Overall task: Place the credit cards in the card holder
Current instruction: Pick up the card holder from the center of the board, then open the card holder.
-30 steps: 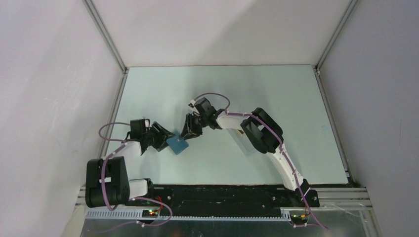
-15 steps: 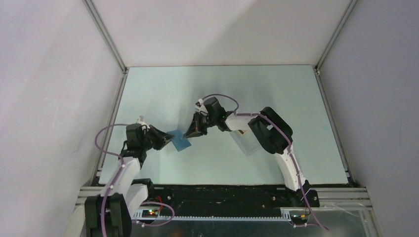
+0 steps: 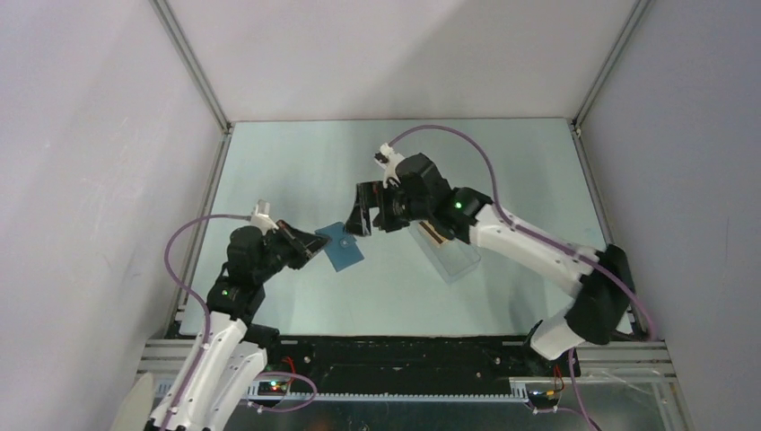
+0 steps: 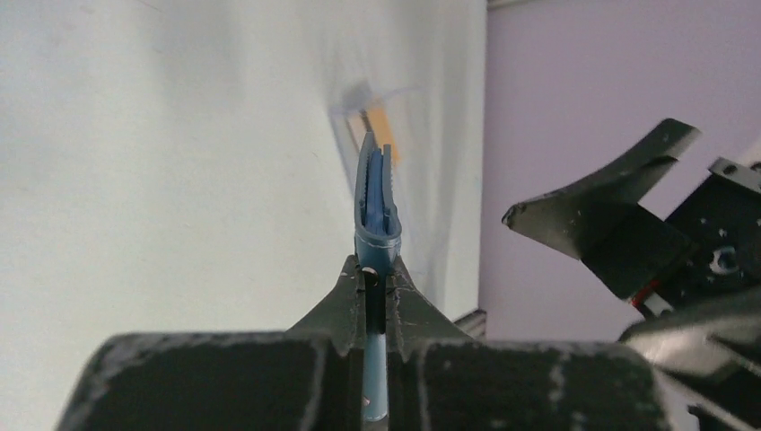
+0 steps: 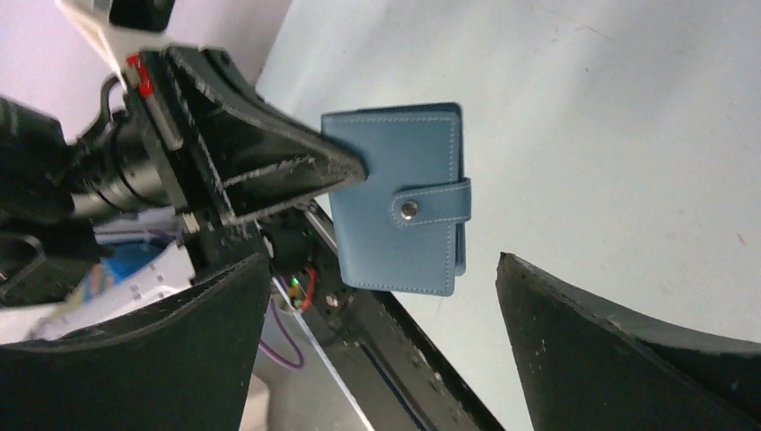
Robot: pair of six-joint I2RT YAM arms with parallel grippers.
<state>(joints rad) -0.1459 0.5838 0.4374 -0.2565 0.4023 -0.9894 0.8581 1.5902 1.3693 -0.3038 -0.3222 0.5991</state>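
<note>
The blue card holder (image 3: 345,249) hangs above the table, folded shut with its clasp tab (image 5: 431,206) snapped. My left gripper (image 3: 311,244) is shut on one edge of it. In the left wrist view the card holder (image 4: 377,197) shows edge-on, rising from the left gripper (image 4: 377,269). My right gripper (image 3: 363,209) stands open just beyond the holder, apart from it. In the right wrist view the card holder (image 5: 395,180) lies ahead of the wide-apart right gripper (image 5: 381,260). An orange credit card (image 3: 437,235) lies in a clear box (image 3: 449,253), also seen as a credit card (image 4: 382,123).
The clear plastic box sits on the pale table (image 3: 502,171) under the right forearm. Metal frame rails (image 3: 202,193) and walls bound the table on the left, right and back. The black base rail (image 3: 404,355) runs along the near edge.
The left jaws closed on the card holder and lifted it slightly toward the right. The right gripper opened wide and drew back up and away from it, its arm swinging out to the right.
</note>
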